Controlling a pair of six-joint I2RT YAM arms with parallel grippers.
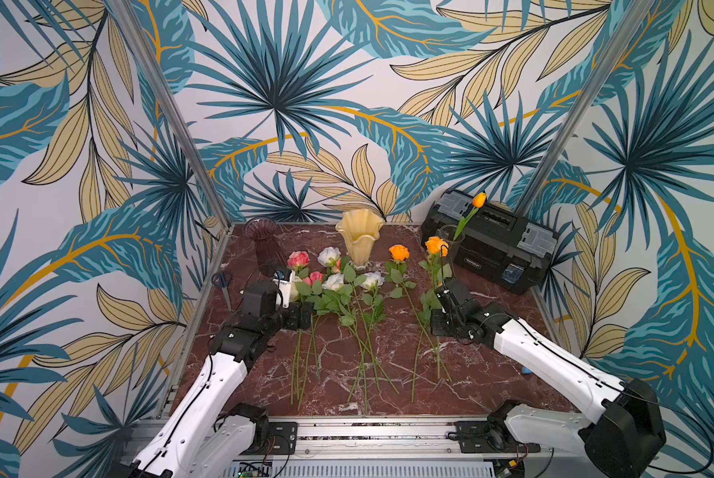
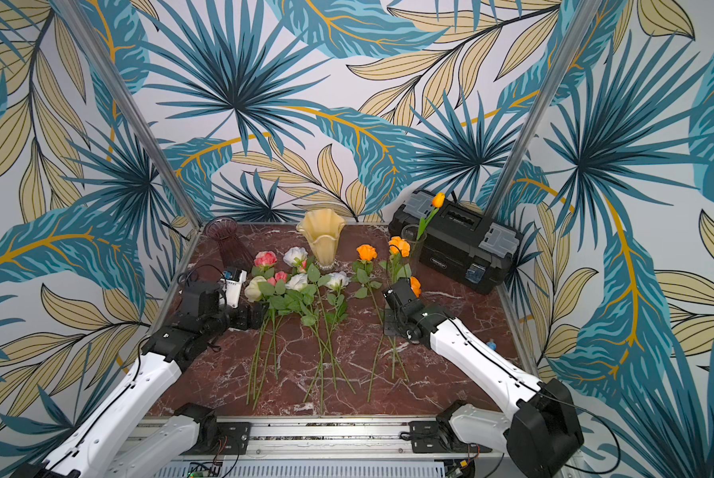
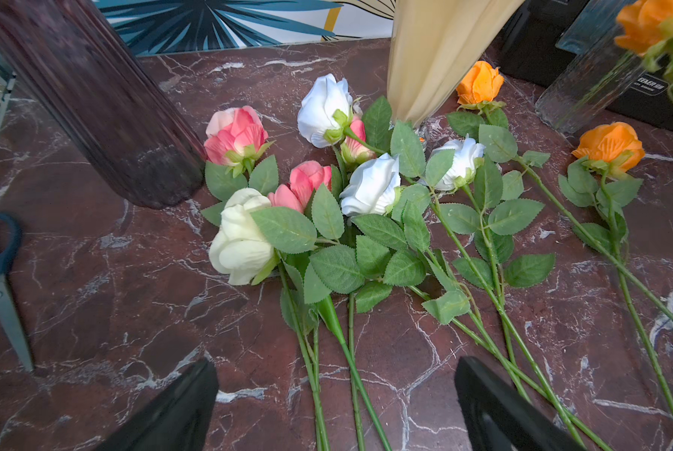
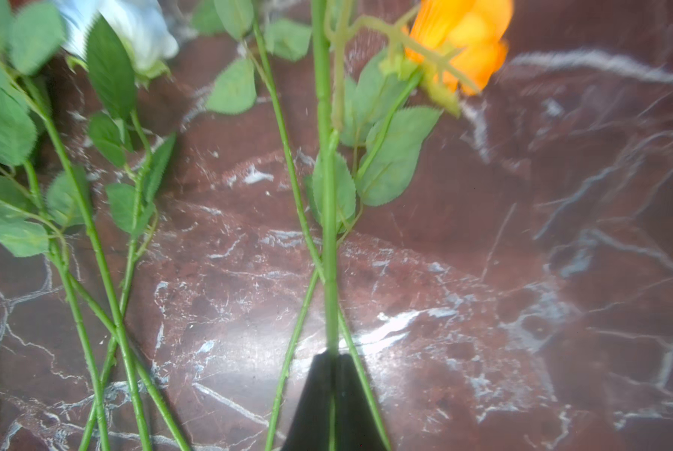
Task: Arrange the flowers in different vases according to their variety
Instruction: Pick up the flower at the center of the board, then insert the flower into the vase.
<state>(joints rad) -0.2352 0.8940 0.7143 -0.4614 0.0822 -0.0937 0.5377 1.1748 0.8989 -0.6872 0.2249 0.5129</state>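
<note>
Flowers are laid on the counter with heads far and stems near, pink and white ones left of centre, orange ones to the right. One orange rose stem is pinched between the pressed-together fingers of the right pincer. The left pincer is held spread wide, with stems of the pink roses and a cream rose lying on the counter below it. An orange bud is stood in the clear vase, far right.
</note>
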